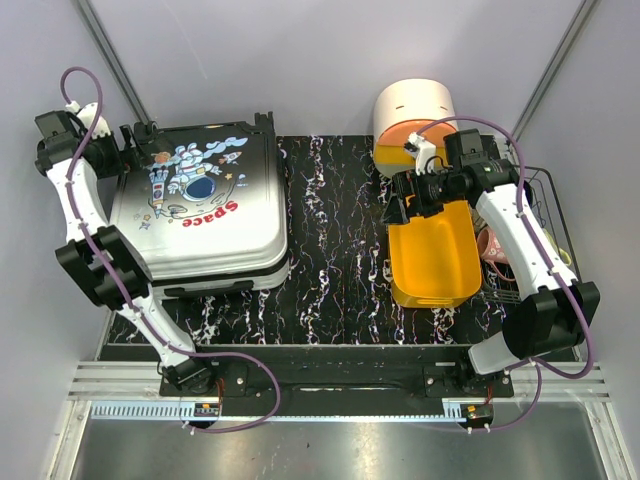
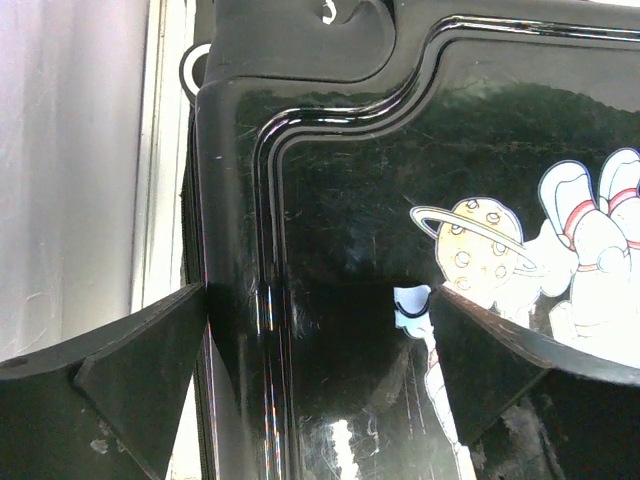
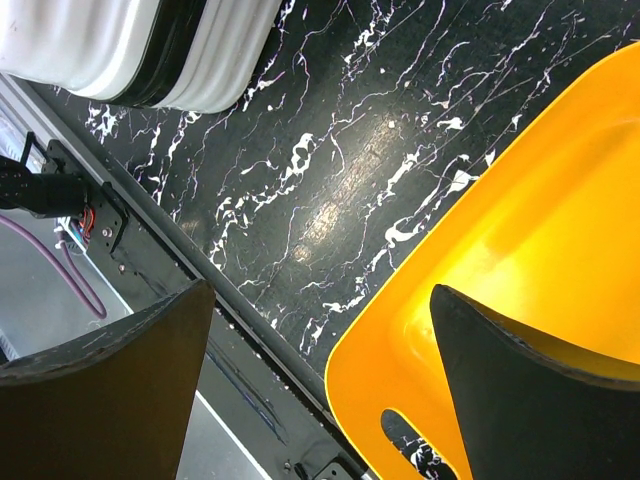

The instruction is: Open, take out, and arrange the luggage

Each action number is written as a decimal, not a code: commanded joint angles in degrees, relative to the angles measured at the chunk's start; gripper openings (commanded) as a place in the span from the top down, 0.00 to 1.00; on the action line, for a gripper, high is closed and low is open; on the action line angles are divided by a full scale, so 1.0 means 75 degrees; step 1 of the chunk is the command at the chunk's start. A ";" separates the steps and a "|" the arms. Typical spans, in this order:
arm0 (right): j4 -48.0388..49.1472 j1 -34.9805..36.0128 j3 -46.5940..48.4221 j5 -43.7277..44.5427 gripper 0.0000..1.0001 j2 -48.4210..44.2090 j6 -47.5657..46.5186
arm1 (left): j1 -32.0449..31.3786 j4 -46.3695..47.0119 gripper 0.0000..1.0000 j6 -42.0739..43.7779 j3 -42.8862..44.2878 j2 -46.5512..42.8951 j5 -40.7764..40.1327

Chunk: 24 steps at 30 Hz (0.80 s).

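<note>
The luggage (image 1: 200, 210) lies flat and closed at the left of the mat, astronaut and red "Space" print facing up. My left gripper (image 1: 126, 152) hangs open at its far left corner. In the left wrist view, the left gripper (image 2: 320, 295) straddles the glossy black corner of the luggage (image 2: 350, 200), with one finger (image 2: 130, 380) past the shell's edge and the other over the print. My right gripper (image 1: 398, 197) is open above the far left edge of the orange tray (image 1: 432, 255). Nothing is between the fingers of the right gripper (image 3: 320, 290), which hovers over the tray (image 3: 540, 250) rim and the mat.
A white-and-orange rounded box (image 1: 412, 120) stands behind the tray. A wire basket (image 1: 548, 215) with pinkish items sits at the right edge. The black marble mat (image 1: 340, 230) lies between luggage and tray. The white end of the luggage (image 3: 150, 50) shows in the right wrist view.
</note>
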 commanded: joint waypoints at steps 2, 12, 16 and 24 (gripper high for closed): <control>0.0161 0.0092 -0.0077 -0.0229 0.00 -0.0169 -0.0097 | -0.0614 -0.1101 0.09 0.0452 -0.0478 0.0422 0.1785; 0.1075 0.0303 -0.1038 -0.0827 0.00 -0.0614 -0.0342 | -0.2371 -0.1350 0.23 0.0921 -0.1217 0.0258 0.2197; 0.1508 0.0841 -0.1482 -0.0699 0.00 -0.0755 -0.0414 | -0.2900 -0.1408 0.24 0.0992 -0.0844 0.0387 0.2185; 0.2153 0.2013 -0.2326 -0.0171 0.02 -0.0814 -0.0331 | -0.2716 -0.1444 0.06 0.0443 0.1557 0.0797 0.1622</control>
